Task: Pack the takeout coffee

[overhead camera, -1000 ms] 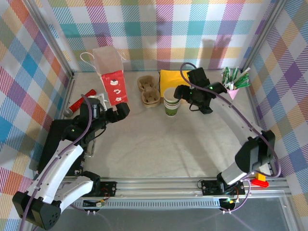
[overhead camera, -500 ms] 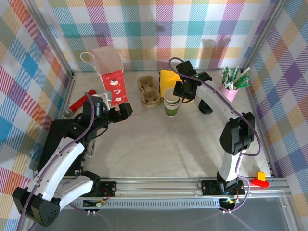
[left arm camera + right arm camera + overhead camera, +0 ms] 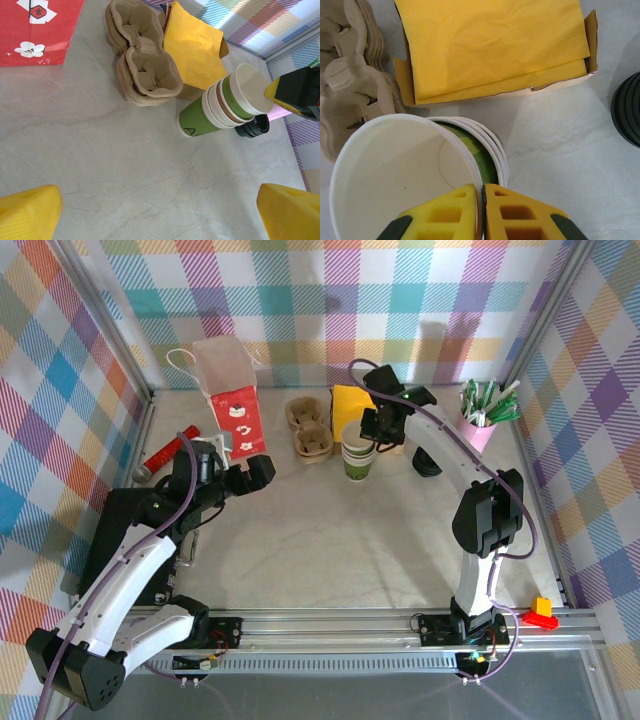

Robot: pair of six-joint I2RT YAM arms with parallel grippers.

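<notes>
Top view, right arm: arches from its 5 o'clock base to 12 o'clock, right gripper (image 3: 371,436) at the stack of white-and-green paper cups (image 3: 355,464).
Top view, left arm: angled toward 10 o'clock, left gripper (image 3: 234,462) near the red-and-white paper bag (image 3: 232,405).
Left wrist: yellow fingers (image 3: 29,211) wide apart; stack at 2 o'clock.
Right wrist: fingers pinched on the top white cup (image 3: 395,170) rim, 6 o'clock.

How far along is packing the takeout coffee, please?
Done: nothing looks packed. In hand: the right gripper pinches the rim of the top cup on the stack. Remaining: fitting a lid from the black lids, then loading the paper bag.
</notes>
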